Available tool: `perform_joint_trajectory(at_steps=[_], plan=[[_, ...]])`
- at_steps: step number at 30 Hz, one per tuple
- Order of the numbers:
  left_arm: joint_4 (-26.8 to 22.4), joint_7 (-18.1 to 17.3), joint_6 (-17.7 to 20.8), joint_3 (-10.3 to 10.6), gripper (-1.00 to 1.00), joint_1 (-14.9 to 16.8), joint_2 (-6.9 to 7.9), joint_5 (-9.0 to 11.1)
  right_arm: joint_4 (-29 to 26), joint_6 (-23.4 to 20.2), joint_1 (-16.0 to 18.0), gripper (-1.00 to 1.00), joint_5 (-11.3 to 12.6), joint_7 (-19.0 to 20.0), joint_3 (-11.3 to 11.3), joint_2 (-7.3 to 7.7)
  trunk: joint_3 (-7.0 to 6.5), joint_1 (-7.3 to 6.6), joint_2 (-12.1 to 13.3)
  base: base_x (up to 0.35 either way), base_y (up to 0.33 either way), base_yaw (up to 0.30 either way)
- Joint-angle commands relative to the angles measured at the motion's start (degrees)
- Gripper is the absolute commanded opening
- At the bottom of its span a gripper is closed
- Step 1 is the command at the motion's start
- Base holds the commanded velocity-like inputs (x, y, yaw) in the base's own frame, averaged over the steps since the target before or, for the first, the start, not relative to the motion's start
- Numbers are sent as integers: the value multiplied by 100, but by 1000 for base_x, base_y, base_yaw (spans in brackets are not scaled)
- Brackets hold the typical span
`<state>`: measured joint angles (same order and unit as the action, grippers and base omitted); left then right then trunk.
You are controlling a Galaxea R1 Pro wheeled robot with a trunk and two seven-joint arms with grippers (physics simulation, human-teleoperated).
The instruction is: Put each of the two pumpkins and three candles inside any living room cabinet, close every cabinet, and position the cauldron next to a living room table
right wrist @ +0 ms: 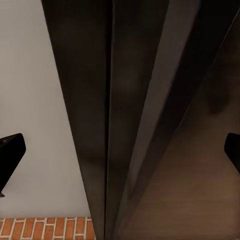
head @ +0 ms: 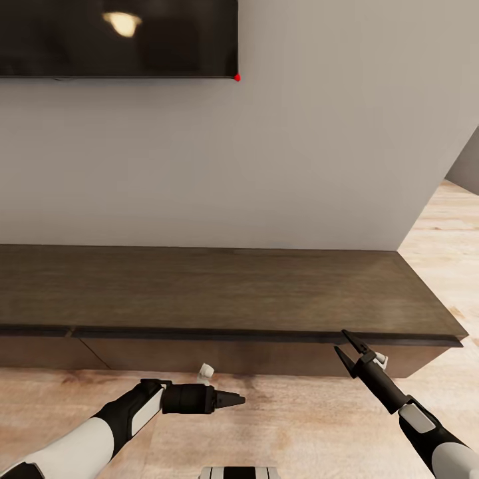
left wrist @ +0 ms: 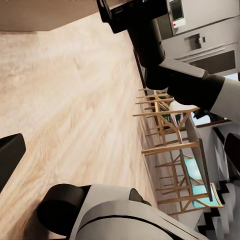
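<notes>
Cabinet (head: 219, 293): long, dark wood, against the wall before you; fronts look closed. Rigid, handleless, so hook a drawer's top edge. Right gripper (head: 351, 349): jaws spread at that edge. Left gripper (head: 229, 400): fingers spread open, empty.

I'm facing the cabinet (head: 219, 293), which runs along the wall (head: 279, 166) across my head view, its right end flush with the wall's corner, where open floor (head: 446, 226) goes on behind. A screen (head: 120, 36) hangs on the wall above the cabinet's left part. My left gripper (head: 236, 400) sits over the floor in front of the cabinet, pointing right; my right gripper (head: 347, 346) is up at the front edge of the cabinet top, near its right end, with its fingers apart
</notes>
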<state>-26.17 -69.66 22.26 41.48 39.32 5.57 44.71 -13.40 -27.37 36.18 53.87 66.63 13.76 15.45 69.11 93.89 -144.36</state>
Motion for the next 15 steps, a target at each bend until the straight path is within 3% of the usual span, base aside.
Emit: perform_joint_trajectory(at_steps=[1, 15], plan=[[-3, -4, 60, 36, 100, 5, 6, 55, 4, -47, 3, 100, 44, 7, -14, 2, 4, -1, -2, 5, -5, 0], [-3, -4, 60, 36, 100, 5, 6, 55, 4, -49, 3, 100, 43, 7, -12, 2, 4, -1, -2, 1, -1, 0]])
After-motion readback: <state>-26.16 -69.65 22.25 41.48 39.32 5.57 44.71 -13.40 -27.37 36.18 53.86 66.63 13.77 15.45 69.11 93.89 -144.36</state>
